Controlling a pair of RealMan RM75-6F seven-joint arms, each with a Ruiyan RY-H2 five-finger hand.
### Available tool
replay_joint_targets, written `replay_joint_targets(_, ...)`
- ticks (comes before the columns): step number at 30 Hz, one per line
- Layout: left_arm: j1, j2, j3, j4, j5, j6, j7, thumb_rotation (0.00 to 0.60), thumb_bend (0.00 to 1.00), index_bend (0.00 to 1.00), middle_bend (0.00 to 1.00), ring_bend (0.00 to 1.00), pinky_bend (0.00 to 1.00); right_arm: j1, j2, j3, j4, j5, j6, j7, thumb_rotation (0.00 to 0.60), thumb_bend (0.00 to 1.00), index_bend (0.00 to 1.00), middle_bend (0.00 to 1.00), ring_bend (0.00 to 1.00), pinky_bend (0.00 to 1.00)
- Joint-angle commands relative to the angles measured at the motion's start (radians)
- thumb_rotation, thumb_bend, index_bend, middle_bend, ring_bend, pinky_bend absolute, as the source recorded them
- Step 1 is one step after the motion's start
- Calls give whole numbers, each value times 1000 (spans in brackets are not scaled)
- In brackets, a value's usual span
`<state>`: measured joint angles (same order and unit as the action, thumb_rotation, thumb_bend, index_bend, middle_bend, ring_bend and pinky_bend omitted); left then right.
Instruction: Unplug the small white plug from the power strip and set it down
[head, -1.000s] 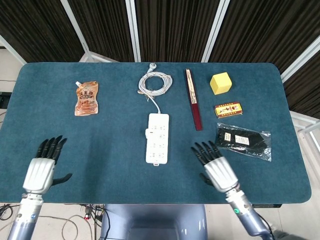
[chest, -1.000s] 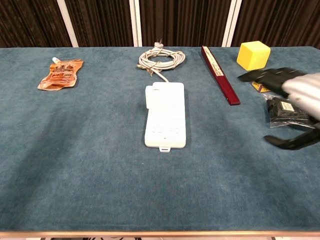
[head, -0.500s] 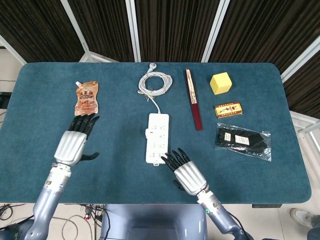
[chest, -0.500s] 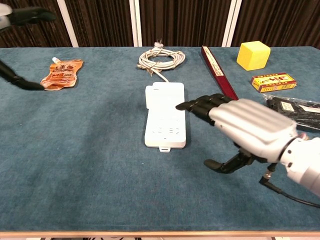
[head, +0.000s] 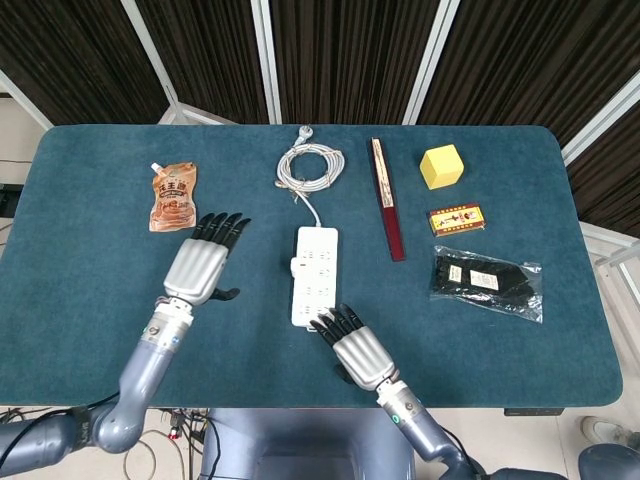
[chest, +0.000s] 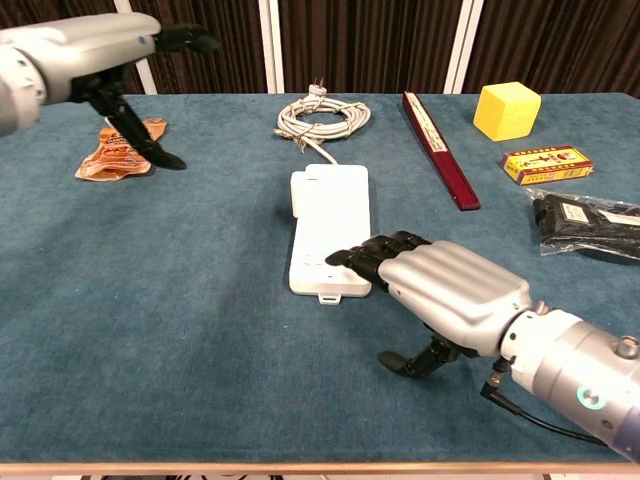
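The white power strip lies lengthwise in the middle of the blue table. A small white plug sits on its left side near the far end. My left hand hovers open to the left of the strip, fingers stretched toward the far side and thumb hanging down. My right hand is open too, with its fingertips at the near end of the strip. I cannot tell whether they touch it. Neither hand holds anything.
The strip's coiled white cord lies behind it. An orange pouch is at the far left. A dark red flat stick, a yellow cube, a small red-yellow box and a black packet fill the right side.
Both hands have swept inward over the second. The left moved right and away to beside the strip. The right moved left to the strip's near end.
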<state>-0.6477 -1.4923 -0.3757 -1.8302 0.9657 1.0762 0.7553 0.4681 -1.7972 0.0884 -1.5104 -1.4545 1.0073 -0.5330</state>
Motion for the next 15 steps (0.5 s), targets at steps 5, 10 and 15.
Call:
replay_joint_targets(5, -87, -72, -9, 63, -99, 5, 60, 600, 0, 92, 39, 2, 64, 29, -38, 17, 46, 16, -13, 20, 600, 407, 84, 131, 47, 55)
replay_joint_targets(10, -138, -118, -1, 101, -150, 17, 82, 600, 0, 107, 55, 4, 72, 43, -57, 19, 84, 40, -28, 38, 600, 407, 87, 131, 47, 55)
replay_joint_targets(15, -189, -165, 7, 151, -179, 26, 94, 600, 3, 132, 112, 11, 89, 48, -74, 0, 122, 36, -25, 69, 600, 408, 122, 144, 52, 54)
